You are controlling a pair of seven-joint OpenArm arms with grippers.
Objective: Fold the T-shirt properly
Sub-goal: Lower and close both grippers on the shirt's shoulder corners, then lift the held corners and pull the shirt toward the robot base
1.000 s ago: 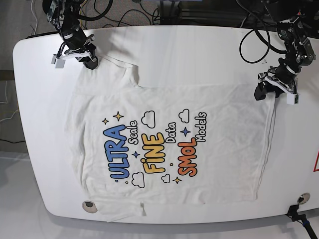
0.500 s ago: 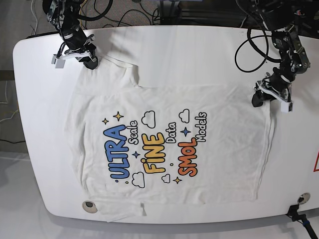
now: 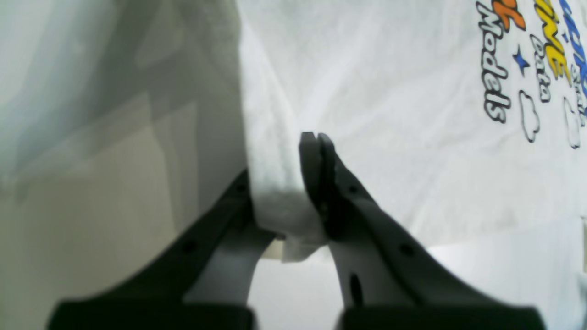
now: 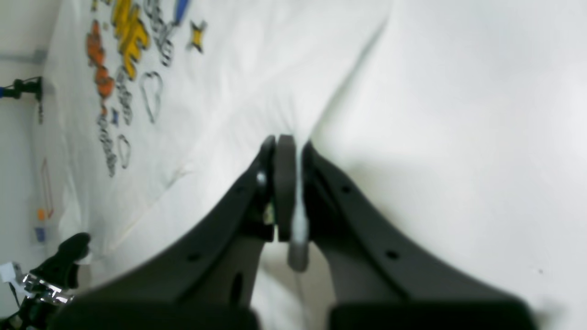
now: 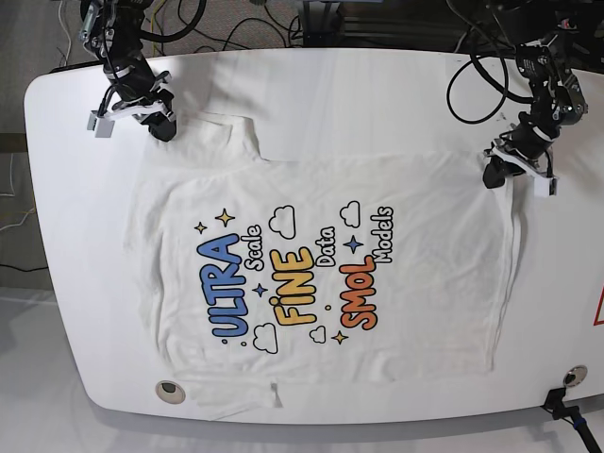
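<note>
The white T-shirt (image 5: 321, 264) lies spread on the table, print side up, with the "ULTRA Scale FINE Data SMOL Models" print in its middle. My left gripper (image 5: 500, 173) is at the shirt's far right corner. In its wrist view the left gripper (image 3: 280, 183) is shut on a bunched fold of the T-shirt (image 3: 367, 91). My right gripper (image 5: 159, 125) is at the far left sleeve. In its wrist view the right gripper (image 4: 291, 146) pinches a thin edge of the T-shirt (image 4: 238, 78).
The white table (image 5: 377, 94) has rounded corners, and the shirt's lower sleeve reaches its front edge. A round grommet (image 5: 168, 388) sits at the front left, a black clamp (image 5: 564, 406) at the front right. Cables (image 5: 477, 75) hang behind the right-hand arm.
Both grippers are in much the same place with the cloth held, and the shirt has hardly moved.
</note>
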